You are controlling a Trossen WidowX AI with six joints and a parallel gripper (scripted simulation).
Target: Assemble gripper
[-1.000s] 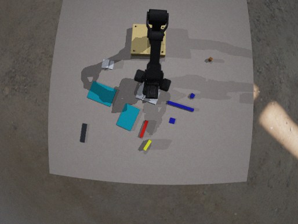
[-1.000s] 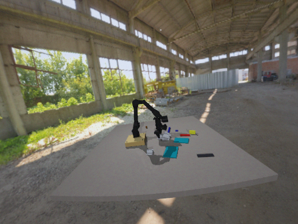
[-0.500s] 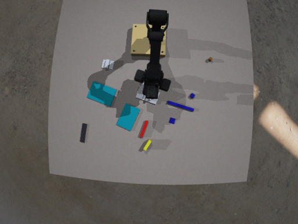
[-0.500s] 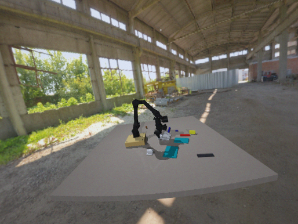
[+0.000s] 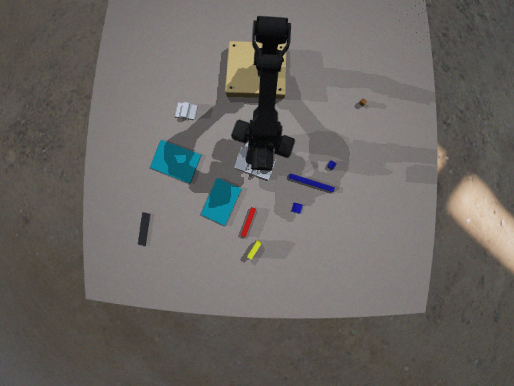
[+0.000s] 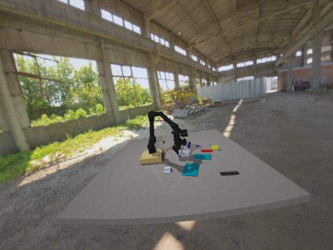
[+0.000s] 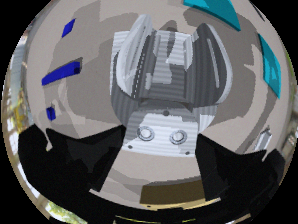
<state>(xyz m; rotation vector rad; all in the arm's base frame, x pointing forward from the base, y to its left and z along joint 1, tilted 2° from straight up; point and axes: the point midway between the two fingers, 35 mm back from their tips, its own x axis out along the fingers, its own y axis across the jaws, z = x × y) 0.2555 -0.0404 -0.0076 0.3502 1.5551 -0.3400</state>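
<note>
The gripper base [image 5: 254, 172] [image 7: 119, 41] lies on the table under the arm, light grey and mostly hidden in the top view. Its two grey jaws, the left jaw [image 7: 131, 65] and the right jaw [image 7: 220, 65], stand side by side in the wrist view. Their gear teeth are hidden. The light grey housing plate [image 7: 162, 146] lies over the jaws' near ends, and a round stub end shows in each of its two holes. It looks about level. My gripper [image 7: 160, 131] is shut on the housing plate, one black finger at each side edge.
Two teal plates [image 5: 175, 161] [image 5: 221, 202] lie left of the assembly, with a small white ridged piece [image 5: 186, 111] [image 6: 167, 170] behind. A blue bar [image 5: 311, 183], two blue blocks [image 5: 332, 165] [image 5: 297, 208], a red bar [image 5: 248, 222], a yellow block [image 5: 254, 250] and a black bar [image 5: 144, 229] lie around.
</note>
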